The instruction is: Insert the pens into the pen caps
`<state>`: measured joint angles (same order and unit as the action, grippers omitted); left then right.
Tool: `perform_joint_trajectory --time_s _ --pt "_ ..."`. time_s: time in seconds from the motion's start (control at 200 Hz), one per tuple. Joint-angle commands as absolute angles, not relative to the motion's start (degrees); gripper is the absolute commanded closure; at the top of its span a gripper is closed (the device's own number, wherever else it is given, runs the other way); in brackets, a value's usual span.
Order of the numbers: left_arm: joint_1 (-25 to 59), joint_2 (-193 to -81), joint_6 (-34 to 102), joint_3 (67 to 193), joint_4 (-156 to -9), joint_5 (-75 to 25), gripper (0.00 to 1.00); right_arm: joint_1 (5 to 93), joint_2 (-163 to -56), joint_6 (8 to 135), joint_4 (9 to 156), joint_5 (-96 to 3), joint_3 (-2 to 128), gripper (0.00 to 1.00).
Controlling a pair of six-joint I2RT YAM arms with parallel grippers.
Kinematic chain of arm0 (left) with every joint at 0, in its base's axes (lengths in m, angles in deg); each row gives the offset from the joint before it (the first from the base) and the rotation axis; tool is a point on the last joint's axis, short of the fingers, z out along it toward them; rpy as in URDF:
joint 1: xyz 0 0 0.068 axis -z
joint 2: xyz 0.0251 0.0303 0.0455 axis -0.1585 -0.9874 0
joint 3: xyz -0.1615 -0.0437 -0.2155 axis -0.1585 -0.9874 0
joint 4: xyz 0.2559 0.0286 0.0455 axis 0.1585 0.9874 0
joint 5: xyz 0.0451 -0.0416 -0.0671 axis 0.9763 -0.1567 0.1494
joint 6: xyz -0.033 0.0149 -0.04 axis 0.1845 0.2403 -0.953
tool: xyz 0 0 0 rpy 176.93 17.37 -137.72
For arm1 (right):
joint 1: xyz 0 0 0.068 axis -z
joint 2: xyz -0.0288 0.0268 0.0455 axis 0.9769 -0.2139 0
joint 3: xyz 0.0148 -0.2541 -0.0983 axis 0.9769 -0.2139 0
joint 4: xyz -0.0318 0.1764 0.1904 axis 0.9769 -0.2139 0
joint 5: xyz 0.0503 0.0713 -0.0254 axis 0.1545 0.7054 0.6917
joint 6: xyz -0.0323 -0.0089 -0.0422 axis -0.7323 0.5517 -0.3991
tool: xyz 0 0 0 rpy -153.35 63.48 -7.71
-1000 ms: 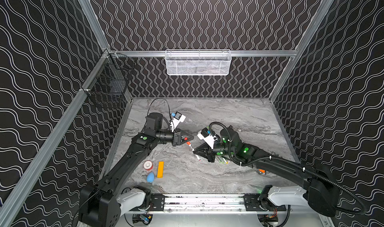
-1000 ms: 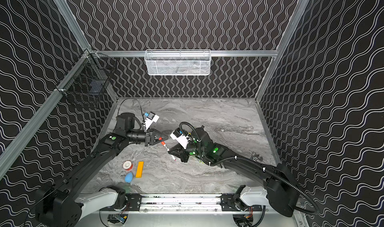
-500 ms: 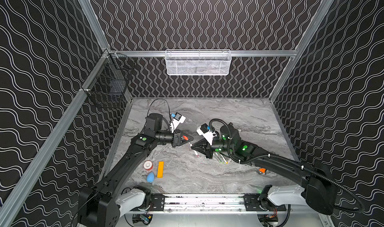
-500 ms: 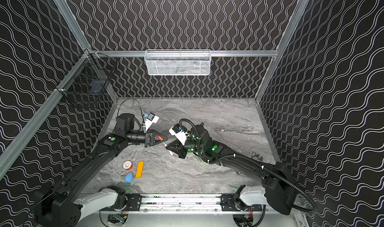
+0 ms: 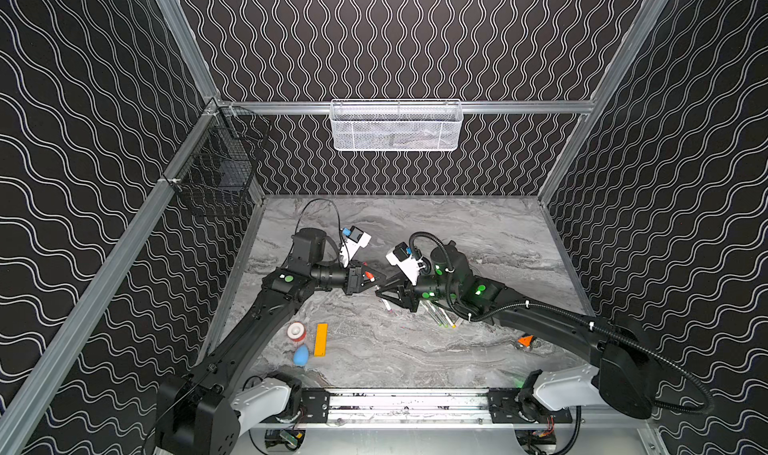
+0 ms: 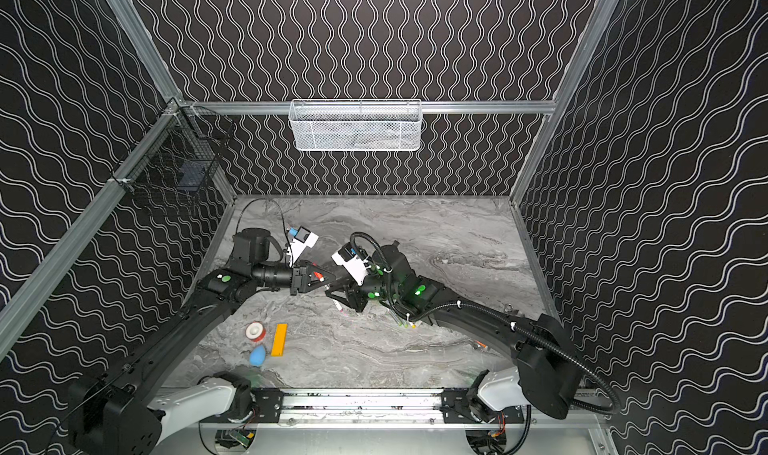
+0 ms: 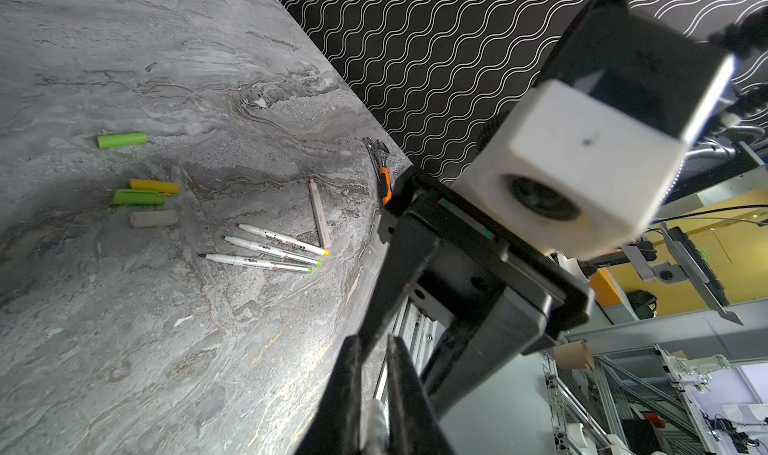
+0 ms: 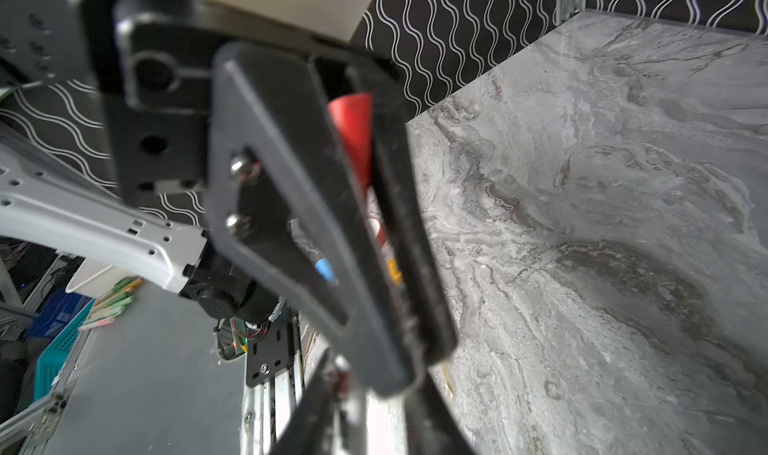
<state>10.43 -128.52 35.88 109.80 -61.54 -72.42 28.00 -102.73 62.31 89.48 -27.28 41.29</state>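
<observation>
At front edge of grey marble table point(image 5: 415, 361), L side: blue egg-shaped blob point(image 5: 301, 355), flat orange bar point(image 5: 320, 340) just beside it, red-white tape roll point(image 5: 296, 331) next to both. On R side, orange-handled tool point(image 5: 525, 340) pokes out from under R arm.

Further in, three white pens point(image 7: 272, 250) lie side by side, nearly parallel, w/ green and yellow ends toward the front. Pinkish pen point(image 7: 320, 214) lies near them at an angle.

Past the pens' tips, seen only in L wrist view: green cap point(image 7: 138, 197) touching yellow cap point(image 7: 153, 186), pale pink-grey cap point(image 7: 153, 218) just beside, second green cap point(image 7: 122, 140) apart.

Mid-table, above the surface, both grippers meet tip to tip. L gripper point(image 5: 377, 280) is clenched on red cap point(image 8: 353, 137), which lies lengthwise btwn its fingers. R gripper point(image 5: 380, 294) has something pale w/ red btwn its fingers, too blurred, so can't tell if gripping or released.

Back wall: white mesh basket point(image 5: 395, 126). L wall: black wire basket point(image 5: 216, 174).
</observation>
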Motion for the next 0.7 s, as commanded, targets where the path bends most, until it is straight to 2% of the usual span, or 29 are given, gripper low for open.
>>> perform_joint_trajectory --time_s 0.0,0.095,0.285,0.37,0.43,0.495,0.531,0.606,0.691 --pt "10.39 -128.13 36.23 110.09 -62.33 -73.72 1.00 28.13 -104.56 63.28 89.90 -28.09 42.71 0.59" --pt "10.31 -127.74 36.03 109.84 -62.74 -73.87 1.00 28.21 -106.73 62.99 88.74 -28.33 43.34 0.58" --pt "10.22 -127.34 36.38 109.87 -62.00 -73.32 1.00 28.27 -107.95 62.96 89.19 -26.89 46.01 0.89" --pt "9.80 -127.25 35.96 110.03 -62.51 -73.42 1.00 28.34 -108.14 63.38 89.04 -26.48 46.18 1.00" --pt "9.01 -126.92 34.87 109.78 -63.82 -73.77 0.86 28.36 -108.18 63.39 88.61 -26.25 46.29 1.00" --pt "7.37 -126.33 32.94 109.08 -66.31 -74.83 0.62 28.34 -108.12 63.39 88.41 -26.13 46.18 1.00" --pt "6.38 -125.97 31.83 108.61 -67.65 -75.12 0.54 28.34 -108.01 63.38 88.43 -26.05 46.13 1.00" --pt "4.43 -125.16 30.07 107.86 -69.63 -74.85 0.45 28.37 -107.88 63.31 88.41 -25.91 46.03 1.00" --pt "2.85 -124.28 28.66 107.33 -71.34 -74.75 0.42 28.43 -108.03 63.22 88.22 -25.90 46.02 1.00"
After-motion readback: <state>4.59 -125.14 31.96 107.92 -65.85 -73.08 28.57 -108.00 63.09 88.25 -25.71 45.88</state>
